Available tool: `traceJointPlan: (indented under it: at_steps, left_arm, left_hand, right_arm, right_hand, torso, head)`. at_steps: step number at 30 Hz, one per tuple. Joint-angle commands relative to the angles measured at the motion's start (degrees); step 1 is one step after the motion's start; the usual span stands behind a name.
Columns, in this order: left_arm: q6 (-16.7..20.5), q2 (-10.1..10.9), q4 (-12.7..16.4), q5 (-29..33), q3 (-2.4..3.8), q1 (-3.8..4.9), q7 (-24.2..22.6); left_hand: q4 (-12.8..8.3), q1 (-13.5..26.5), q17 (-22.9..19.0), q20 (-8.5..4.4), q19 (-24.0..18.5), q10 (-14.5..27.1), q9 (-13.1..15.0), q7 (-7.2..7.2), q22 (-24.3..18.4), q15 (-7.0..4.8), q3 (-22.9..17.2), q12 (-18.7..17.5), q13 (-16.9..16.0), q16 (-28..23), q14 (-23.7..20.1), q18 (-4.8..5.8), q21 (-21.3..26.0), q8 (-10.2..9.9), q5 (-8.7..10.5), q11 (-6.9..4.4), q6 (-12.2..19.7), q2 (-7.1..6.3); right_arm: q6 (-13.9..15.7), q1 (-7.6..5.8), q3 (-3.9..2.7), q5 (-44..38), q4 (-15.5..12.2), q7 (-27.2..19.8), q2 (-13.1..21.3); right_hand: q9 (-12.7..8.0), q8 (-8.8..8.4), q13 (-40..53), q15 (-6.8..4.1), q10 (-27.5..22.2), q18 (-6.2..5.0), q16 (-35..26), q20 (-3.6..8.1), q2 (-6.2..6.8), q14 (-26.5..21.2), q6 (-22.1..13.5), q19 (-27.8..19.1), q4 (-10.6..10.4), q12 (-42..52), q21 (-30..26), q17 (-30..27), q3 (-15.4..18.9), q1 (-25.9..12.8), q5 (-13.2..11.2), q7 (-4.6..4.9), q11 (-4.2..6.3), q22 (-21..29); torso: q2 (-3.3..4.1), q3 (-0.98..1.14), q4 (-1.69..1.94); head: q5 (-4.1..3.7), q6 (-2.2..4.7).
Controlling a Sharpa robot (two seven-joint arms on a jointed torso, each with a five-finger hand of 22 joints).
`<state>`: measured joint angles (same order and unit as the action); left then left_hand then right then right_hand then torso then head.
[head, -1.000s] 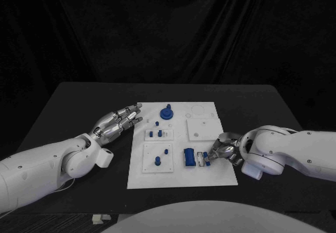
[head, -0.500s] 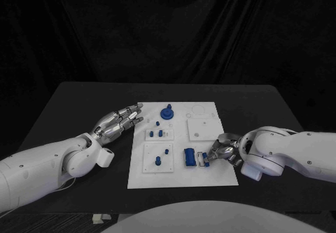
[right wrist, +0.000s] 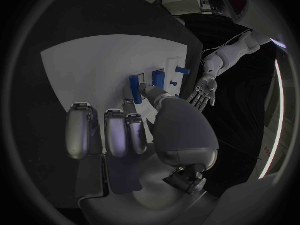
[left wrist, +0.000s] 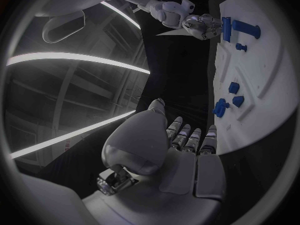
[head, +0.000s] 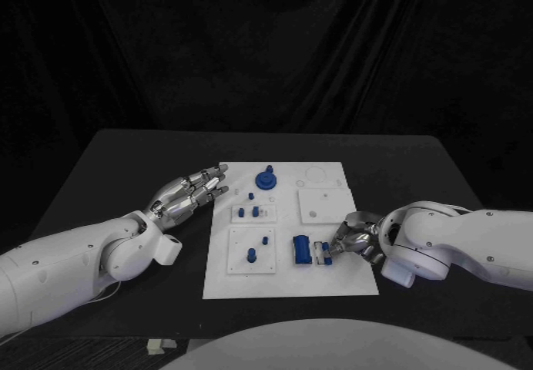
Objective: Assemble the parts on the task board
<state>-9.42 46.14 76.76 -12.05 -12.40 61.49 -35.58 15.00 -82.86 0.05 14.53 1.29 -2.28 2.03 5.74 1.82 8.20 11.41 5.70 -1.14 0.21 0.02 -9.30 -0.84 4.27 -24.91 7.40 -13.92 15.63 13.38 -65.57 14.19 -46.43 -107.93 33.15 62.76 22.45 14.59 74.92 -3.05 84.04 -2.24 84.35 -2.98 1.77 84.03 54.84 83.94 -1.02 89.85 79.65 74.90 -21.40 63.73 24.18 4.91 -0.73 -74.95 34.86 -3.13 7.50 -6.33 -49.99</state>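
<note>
The white task board [head: 291, 284] lies mid-table. My right hand [head: 353, 239] is at its right edge, thumb and a fingertip pinching a small blue part [head: 326, 253] beside a taller blue block [head: 302, 250]; the other fingers are curled in. The right wrist view has the thumb tip against that small blue part [right wrist: 135, 89], with the block [right wrist: 157, 78] just past it. My left hand [head: 186, 194] hovers flat at the board's left edge, fingers spread and holding nothing. The left wrist view shows the right hand [left wrist: 201, 25] at the block [left wrist: 227, 29].
A blue round knob [head: 264, 179] stands at the board's far end. Small blue pegs [head: 246, 210] sit in a left-side plate, and two more pegs [head: 253, 254] stand in the plate nearer me. Black table surrounds the board.
</note>
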Motion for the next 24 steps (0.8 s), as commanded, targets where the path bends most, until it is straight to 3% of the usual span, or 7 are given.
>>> traceJointPlan:
  at_steps: [1, 24]
  left_arm:
    - [-0.73, -0.16, 0.05, 0.31, 0.05, -0.05, -0.42]
    - [-0.97, -0.34, -0.22, 0.31, 0.05, -0.05, -0.24]
  left_hand:
    - [-0.26, -0.6, -0.05, 0.35, 0.03, 0.02, -0.03, 0.1, 0.01, 0.36, -0.04, -0.02, -0.05, -0.21, -0.02, -0.96, -0.32, -0.15, -0.3, 0.35, 0.13, 0.09]
    - [-0.46, -0.79, -0.05, 0.39, 0.01, 0.04, -0.03, 0.19, -0.03, 0.39, -0.22, -0.06, -0.05, -0.21, -0.02, -0.96, -0.3, -0.17, -0.47, 0.38, 0.17, 0.22]
  right_arm:
    - [0.82, 0.2, 0.02, 0.14, -0.41, 0.38, -0.07]
    - [2.16, 0.18, 0.01, 0.14, -1.17, -0.16, 0.28]
  right_hand:
    - [0.05, 0.2, 15.08, -0.51, 5.96, -0.31, 0.24, 0.28, 0.01, 3.6, -0.45, 1.67, 0.01, 0.15, -0.12, 1.85, 0.3, -0.43, 0.3, -0.04, 0.42, -11.66]
    - [0.34, 0.81, 15.08, -0.63, 5.96, -0.36, 0.15, 0.34, -0.07, 3.56, 0.01, 1.6, -0.16, 0.15, -0.31, 1.66, 1.35, -0.24, 0.17, -0.32, 0.62, -11.6]
  torso:
    - [0.0, -0.01, -0.06]
    - [-0.03, 0.01, -0.05]
  head:
    - [0.14, -0.01]
    - [0.17, -0.01]
